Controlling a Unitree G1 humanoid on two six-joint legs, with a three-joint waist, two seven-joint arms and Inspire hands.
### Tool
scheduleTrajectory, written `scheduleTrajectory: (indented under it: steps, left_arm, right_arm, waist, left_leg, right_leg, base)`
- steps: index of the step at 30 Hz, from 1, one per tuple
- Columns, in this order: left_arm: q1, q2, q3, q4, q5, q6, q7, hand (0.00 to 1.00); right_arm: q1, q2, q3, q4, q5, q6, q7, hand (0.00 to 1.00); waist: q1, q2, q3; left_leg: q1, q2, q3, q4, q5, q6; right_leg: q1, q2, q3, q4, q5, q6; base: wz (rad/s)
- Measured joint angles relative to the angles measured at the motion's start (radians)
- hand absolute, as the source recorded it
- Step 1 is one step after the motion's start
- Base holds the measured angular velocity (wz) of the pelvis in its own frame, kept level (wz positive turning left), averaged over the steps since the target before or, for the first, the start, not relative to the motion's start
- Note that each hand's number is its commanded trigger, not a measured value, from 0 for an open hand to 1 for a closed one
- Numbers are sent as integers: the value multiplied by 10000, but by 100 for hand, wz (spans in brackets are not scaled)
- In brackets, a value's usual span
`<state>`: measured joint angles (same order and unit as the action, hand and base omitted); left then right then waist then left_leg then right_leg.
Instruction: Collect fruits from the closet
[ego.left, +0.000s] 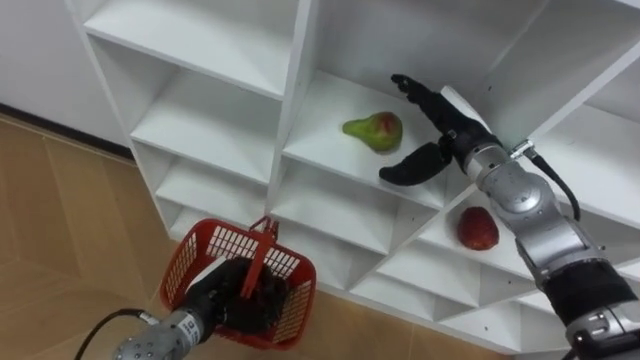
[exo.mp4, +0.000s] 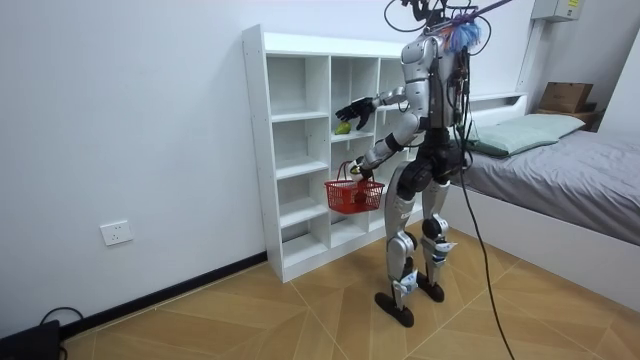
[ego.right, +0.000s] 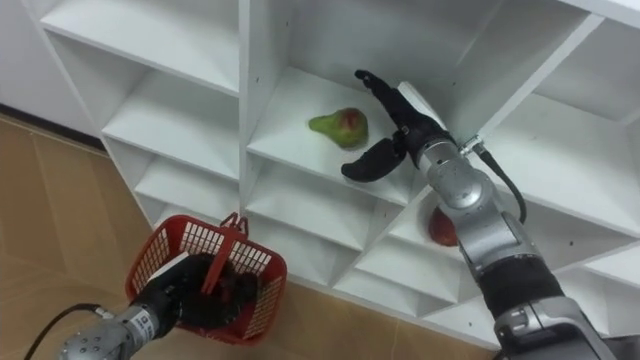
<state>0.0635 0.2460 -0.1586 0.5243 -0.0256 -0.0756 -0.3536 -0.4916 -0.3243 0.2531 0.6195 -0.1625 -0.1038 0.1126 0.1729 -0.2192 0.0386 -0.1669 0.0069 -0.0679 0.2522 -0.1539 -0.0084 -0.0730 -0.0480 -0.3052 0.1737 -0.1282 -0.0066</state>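
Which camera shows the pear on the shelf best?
The left eye view: the pear lies whole on its shelf, beside the open right hand. The right eye view shows it much the same; the room view gives a small green speck.

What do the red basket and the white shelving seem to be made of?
The red basket looks like moulded plastic: uniform colour, lattice walls. The white shelving is probably laminated board: smooth, flat matt panels, though painted wood is possible.
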Motion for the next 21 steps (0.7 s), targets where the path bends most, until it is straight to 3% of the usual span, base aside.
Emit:
scheduleTrajectory:
  steps: [5,21]
  left_arm:
    - [-1,-71,-12,-14,279,41,-82,100]
    - [-127,-328,-230,-62,401,57,-121,100]
  right_arm:
    - [-2,-1,-15,91,-8,191,-1,0]
    - [-253,0,-9,591,-480,182,-391,0]
  waist:
    - [75,51,38]
    - [151,51,38]
  left_leg:
    - [-82,-17,-56,70,-3,5]
    - [-583,-10,-63,227,21,22]
  right_leg:
    - [-35,-2,-16,2,0,0]
    - [-477,-12,-3,167,15,-24]
  base:
    - [1]
    - [1]
